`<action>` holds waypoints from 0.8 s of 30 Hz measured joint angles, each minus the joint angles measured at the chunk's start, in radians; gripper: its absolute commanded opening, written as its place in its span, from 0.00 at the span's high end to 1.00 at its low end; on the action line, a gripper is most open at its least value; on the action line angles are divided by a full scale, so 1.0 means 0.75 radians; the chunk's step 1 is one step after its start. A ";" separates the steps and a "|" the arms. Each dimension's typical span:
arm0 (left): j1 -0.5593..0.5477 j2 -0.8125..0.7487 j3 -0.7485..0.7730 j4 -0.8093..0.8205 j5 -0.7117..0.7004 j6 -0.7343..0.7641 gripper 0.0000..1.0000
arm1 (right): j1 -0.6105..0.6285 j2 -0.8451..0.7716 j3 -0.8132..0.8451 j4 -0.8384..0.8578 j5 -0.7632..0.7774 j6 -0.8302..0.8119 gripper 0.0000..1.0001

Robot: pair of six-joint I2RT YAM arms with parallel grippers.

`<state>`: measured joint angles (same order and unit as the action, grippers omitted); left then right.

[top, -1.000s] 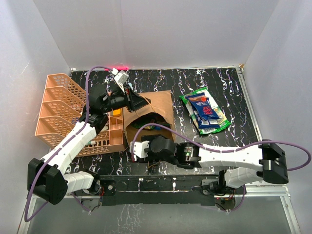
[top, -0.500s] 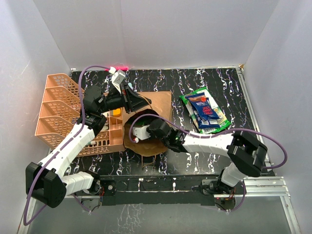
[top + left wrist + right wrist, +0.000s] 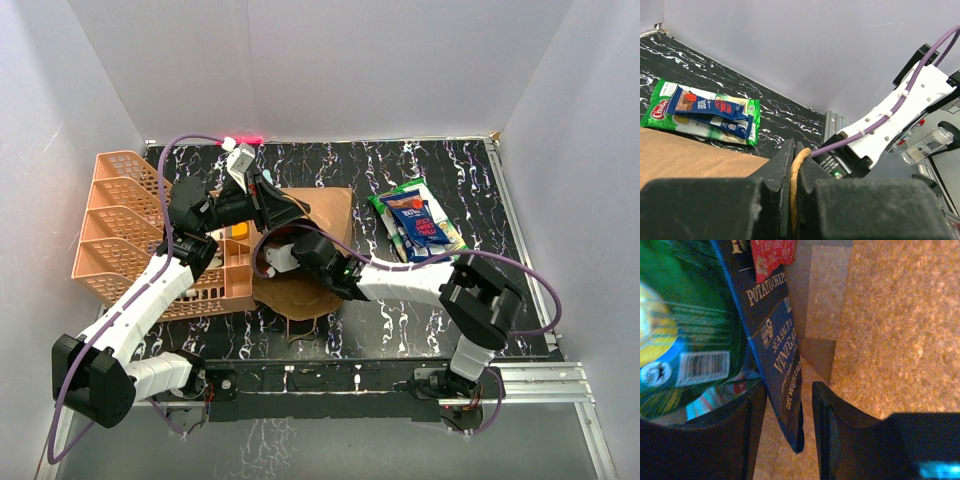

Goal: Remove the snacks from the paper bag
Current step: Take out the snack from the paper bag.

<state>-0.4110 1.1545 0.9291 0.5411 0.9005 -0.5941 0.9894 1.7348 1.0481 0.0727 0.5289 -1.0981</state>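
Some packets [image 3: 418,226] lie out at 2 o'clock; more are inside the bag [image 3: 325,205], where left jaws pinch its handle [image 3: 796,172] and right jaws spread around a blue packet [image 3: 777,350].

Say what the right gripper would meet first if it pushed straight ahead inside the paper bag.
Most likely the dark blue packet, whose edge lies between the right gripper's open fingers; depth is hard to judge.

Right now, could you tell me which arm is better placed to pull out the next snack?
The right. The right gripper sits inside the paper bag, jaws open astride a dark blue packet; the left gripper is shut on the bag handle.
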 measured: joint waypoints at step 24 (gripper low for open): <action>-0.023 -0.003 -0.015 -0.052 -0.039 0.046 1.00 | -0.063 0.249 0.195 -0.059 0.063 0.035 0.93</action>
<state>-0.4286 1.1526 0.9180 0.5022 0.8715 -0.5594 0.9424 1.9217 1.1942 0.0284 0.5758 -1.0721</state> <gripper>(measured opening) 0.007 0.091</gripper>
